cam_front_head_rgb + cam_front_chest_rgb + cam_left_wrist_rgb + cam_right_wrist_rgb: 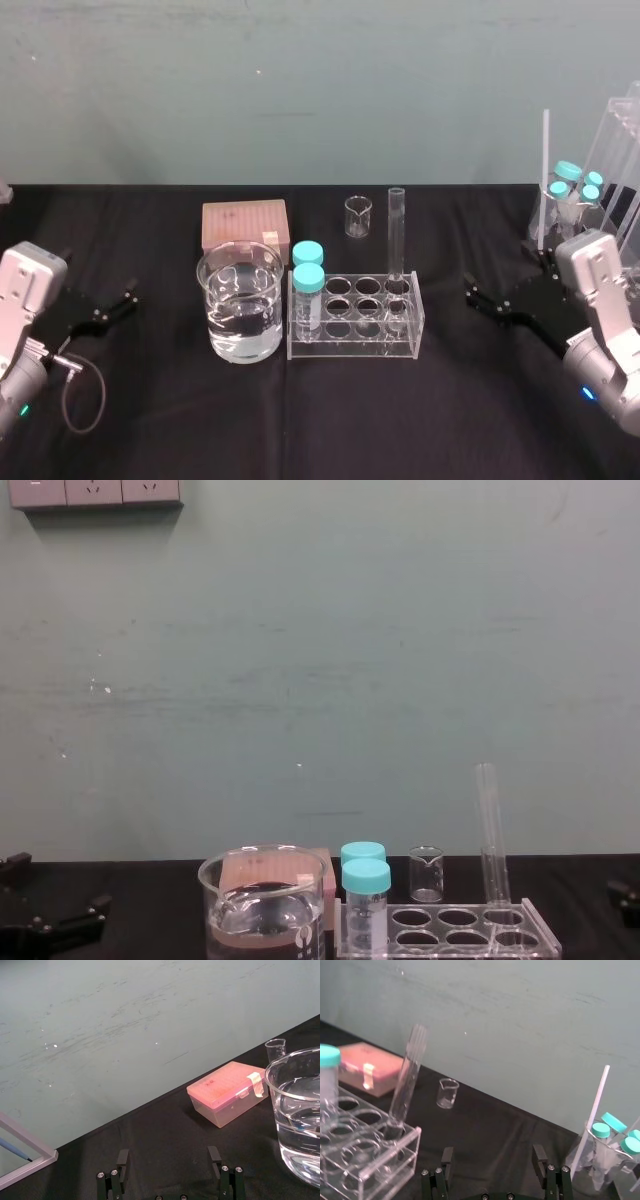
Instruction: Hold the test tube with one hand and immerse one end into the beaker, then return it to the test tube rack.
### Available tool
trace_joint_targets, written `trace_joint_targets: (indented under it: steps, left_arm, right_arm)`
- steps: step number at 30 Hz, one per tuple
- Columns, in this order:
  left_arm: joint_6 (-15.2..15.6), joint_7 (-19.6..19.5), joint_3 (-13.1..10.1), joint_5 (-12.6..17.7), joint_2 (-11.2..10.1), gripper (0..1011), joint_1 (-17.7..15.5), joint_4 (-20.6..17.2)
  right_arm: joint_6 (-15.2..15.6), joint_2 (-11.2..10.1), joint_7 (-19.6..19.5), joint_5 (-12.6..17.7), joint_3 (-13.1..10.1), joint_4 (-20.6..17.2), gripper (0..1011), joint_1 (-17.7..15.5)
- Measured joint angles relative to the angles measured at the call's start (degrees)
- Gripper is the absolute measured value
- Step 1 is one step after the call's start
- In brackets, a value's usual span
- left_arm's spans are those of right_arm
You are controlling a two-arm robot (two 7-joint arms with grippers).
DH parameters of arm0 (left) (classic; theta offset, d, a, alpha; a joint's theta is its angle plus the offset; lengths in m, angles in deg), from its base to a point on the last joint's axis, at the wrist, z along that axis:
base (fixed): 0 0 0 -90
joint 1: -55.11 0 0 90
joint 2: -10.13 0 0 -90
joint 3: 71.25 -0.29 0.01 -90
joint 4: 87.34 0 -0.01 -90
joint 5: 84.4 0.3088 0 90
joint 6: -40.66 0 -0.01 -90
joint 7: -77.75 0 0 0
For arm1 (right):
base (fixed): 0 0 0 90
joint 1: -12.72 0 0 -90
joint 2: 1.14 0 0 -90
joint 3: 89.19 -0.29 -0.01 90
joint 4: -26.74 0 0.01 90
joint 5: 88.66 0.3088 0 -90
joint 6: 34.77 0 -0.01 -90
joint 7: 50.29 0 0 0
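The test tube (397,240) stands upright in a back right hole of the clear test tube rack (412,338), which sits mid-table. The beaker (240,300), partly filled with clear liquid, is just left of the rack. My right gripper (485,303) is moving low at the rack's right, open and holding nothing; its wrist view has the open gripper (493,1157) facing bare cloth, with the test tube (407,1080) and rack (365,1160) off to the left. My left gripper (115,310) sits open left of the beaker. In the left wrist view that gripper (168,1160) is apart from the beaker (300,1115).
Two teal-capped vials (308,285) stand in the rack's left holes. Behind the beaker lies a pink box (245,225), and a tiny beaker (357,215) stands behind the rack. At the far right, a clear container (575,195) holds more teal-capped vials.
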Motion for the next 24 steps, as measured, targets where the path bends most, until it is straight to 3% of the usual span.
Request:
trace_joint_targets:
  steps: [4, 8, 13, 24]
  left_arm:
    - [0.0, 0.0, 0.0, 0.0, 0.0, 1000, 0.0, 0.0]
    - [0.0, 0.0, 0.0, 0.0, 0.0, 1000, 0.0, 0.0]
    - [0.0, 0.0, 0.0, 0.0, 0.0, 1000, 0.0, 0.0]
    - [0.0, 0.0, 0.0, 0.0, 0.0, 1000, 0.0, 0.0]
  right_arm:
    - [0.6, 0.5, 2.3, 3.5, -1.9, -2.0, 1000, -0.9]
    - [1.5, 2.0, 5.6, 9.0, -4.1, -4.1, 1000, -1.6]
    - [2.5, 3.5, 8.8, 12.3, -4.8, -5.2, 1000, -1.6]
    - [4.5, 6.0, 13.4, 12.7, -3.9, -3.6, 1000, 1.2]
